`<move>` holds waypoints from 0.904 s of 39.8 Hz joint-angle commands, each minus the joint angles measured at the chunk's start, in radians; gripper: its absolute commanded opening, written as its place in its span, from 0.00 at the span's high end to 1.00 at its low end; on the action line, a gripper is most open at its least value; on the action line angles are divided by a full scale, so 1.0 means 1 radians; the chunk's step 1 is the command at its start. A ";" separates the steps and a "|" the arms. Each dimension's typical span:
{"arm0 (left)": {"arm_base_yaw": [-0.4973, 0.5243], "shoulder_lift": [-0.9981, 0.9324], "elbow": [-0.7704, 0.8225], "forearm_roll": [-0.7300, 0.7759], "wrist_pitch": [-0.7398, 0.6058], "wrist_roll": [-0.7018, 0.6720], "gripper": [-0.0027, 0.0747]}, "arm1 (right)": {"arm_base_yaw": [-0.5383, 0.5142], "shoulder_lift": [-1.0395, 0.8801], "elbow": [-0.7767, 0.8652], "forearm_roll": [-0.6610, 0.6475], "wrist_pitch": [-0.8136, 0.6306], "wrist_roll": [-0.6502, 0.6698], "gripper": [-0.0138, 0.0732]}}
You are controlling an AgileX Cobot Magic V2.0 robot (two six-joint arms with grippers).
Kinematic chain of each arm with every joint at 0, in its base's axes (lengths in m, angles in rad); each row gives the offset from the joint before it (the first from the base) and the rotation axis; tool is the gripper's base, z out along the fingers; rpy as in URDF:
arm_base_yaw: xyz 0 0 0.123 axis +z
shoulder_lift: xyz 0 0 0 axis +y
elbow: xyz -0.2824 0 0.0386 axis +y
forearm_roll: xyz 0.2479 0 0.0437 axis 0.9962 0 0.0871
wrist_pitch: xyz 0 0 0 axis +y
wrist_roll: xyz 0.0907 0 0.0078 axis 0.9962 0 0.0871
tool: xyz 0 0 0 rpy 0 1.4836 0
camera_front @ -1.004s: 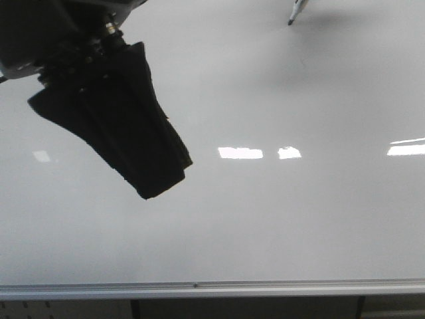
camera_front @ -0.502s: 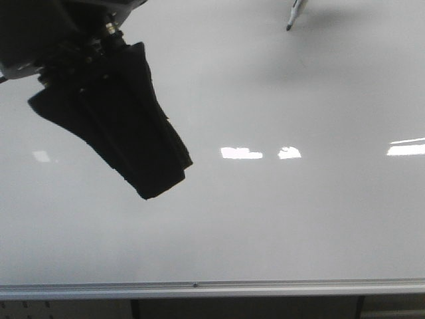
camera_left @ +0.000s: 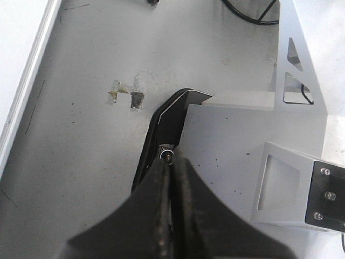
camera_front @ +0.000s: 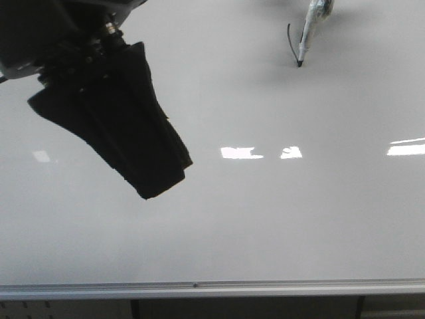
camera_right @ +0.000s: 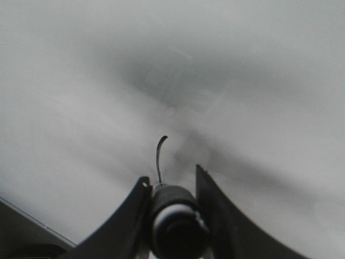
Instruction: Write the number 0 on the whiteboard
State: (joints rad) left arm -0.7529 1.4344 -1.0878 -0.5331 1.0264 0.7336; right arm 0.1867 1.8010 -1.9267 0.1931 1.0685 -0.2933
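Observation:
The whiteboard (camera_front: 265,219) fills the front view, with its silver rail (camera_front: 199,289) along the bottom. No oval outline of the number 0 shows, only a short curved black stroke (camera_front: 290,38) near the top right. A marker (camera_front: 307,33) reaches down from the top edge, its tip at the stroke's lower end. In the right wrist view my right gripper (camera_right: 171,175) is shut on the marker (camera_right: 175,216), and the stroke (camera_right: 159,156) runs up from its tip. My left gripper (camera_front: 163,189) hangs dark at the upper left, shut and empty (camera_left: 171,162).
Bright rectangular light reflections (camera_front: 242,153) lie across the middle of the board. The left wrist view shows a grey surface with tape scraps (camera_left: 125,96), a white metal bracket (camera_left: 294,65) and a black cable (camera_left: 253,16).
The marker has moved down and slightly right on the board. A short curved black stroke now shows to the left of it. The left gripper has not moved.

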 commanded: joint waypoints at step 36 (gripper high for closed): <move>-0.005 -0.037 -0.033 -0.043 -0.010 -0.006 0.99 | -0.004 -0.075 -0.146 -0.112 -0.182 0.034 0.91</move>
State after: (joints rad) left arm -0.7529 1.4344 -1.0878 -0.5331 1.0264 0.7336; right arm 0.1867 1.7870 -2.0292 0.0768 0.9811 -0.2586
